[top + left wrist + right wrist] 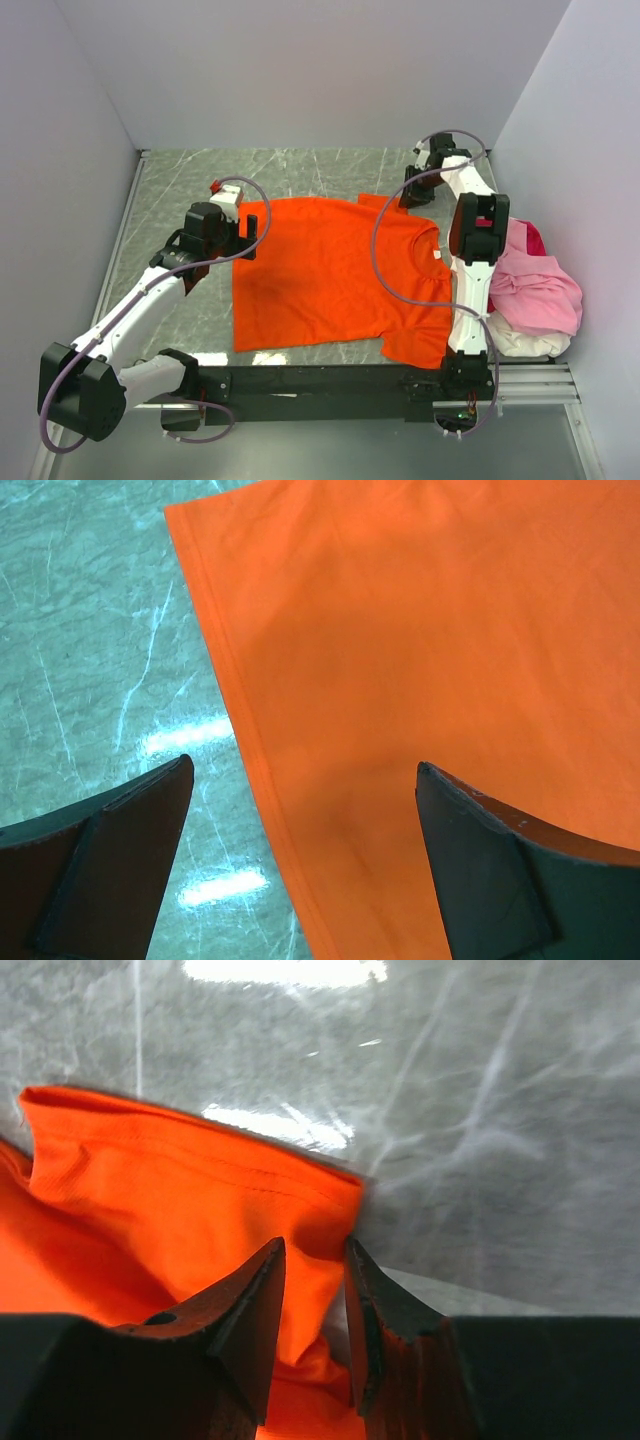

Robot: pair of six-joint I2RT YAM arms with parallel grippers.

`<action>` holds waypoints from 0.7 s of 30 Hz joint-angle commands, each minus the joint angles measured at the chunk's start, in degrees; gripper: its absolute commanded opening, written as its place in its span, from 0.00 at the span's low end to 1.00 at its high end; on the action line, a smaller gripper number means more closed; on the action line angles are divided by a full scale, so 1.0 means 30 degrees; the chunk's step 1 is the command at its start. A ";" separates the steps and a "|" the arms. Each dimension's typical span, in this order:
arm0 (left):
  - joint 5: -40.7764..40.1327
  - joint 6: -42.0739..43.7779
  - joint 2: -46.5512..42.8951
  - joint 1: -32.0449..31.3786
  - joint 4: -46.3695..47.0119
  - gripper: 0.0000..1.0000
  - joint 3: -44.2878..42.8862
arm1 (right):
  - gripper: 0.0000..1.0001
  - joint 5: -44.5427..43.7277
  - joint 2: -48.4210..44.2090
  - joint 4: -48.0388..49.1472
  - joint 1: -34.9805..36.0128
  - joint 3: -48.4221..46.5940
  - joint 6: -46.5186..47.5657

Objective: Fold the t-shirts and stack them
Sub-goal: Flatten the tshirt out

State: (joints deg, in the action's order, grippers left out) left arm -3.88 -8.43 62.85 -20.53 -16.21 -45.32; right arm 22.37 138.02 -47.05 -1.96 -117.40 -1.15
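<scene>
A bright orange t-shirt (320, 270) lies spread flat on the grey marble table (180, 190), collar to the right. My left gripper (240, 235) hovers wide open over the shirt's left hem; in the left wrist view the hem (235, 690) runs between its fingers, gripper (303, 764). My right gripper (412, 190) is at the far sleeve. In the right wrist view its jaws stand narrowly apart, gripper (314, 1243), with a fold of the orange sleeve (180, 1190) rising between them. A sliver of table shows beside the right finger (385, 1310).
A loose pile of other t-shirts lies at the right edge by the wall: light pink (540, 290), magenta-red (535, 238) and white (525, 343). White walls close in the table on three sides. The arms' black base rail (320, 380) runs along the near edge.
</scene>
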 commanded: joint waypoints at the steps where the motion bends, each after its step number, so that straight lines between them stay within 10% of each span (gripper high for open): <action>1: 0.0092 -0.0033 -0.0120 0.0077 0.0246 0.98 -0.0391 | 0.37 0.0016 0.0020 -0.1106 0.0564 -0.0182 0.0178; 6: 0.0092 -0.0004 -0.0120 0.0077 0.0246 0.98 -0.0391 | 0.00 -0.0981 0.0459 -0.1105 0.0564 -0.1498 0.0002; 21: 0.0004 -0.0062 -0.0325 0.0077 0.0246 0.99 -0.0333 | 0.00 -0.2037 0.0694 0.0242 0.0095 -0.5485 -0.0146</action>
State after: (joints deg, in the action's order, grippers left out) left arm -3.90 -8.43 62.85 -20.53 -16.23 -45.32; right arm 17.15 141.10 -47.33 -1.39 -133.23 -1.87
